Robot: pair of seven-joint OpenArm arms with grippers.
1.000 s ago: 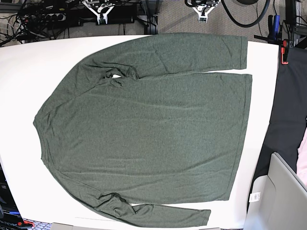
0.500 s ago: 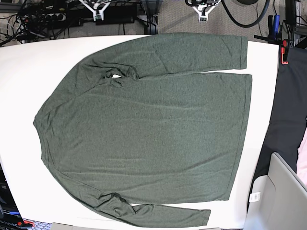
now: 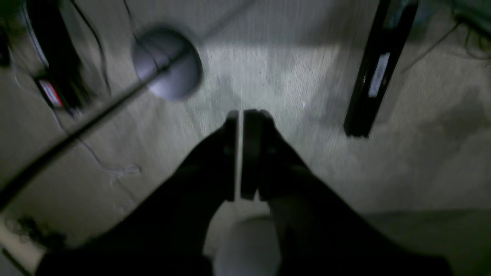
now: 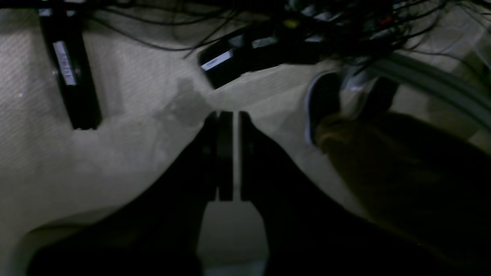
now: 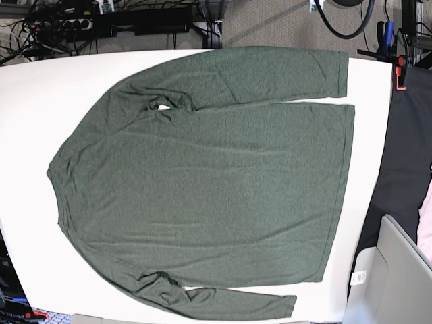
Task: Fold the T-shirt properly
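White table (image 5: 27,169) carries the T-shirt (image 5: 209,182) spread flat, collar toward its left edge, hem toward the right — laid out ready for folding, I judge. Left gripper (image 3: 241,115) and right gripper (image 4: 228,114) hang over carpet — jaws closed, empty.

The olive-green long-sleeved T-shirt (image 5: 209,182) lies spread flat and unfolded, both sleeves alongside its body.
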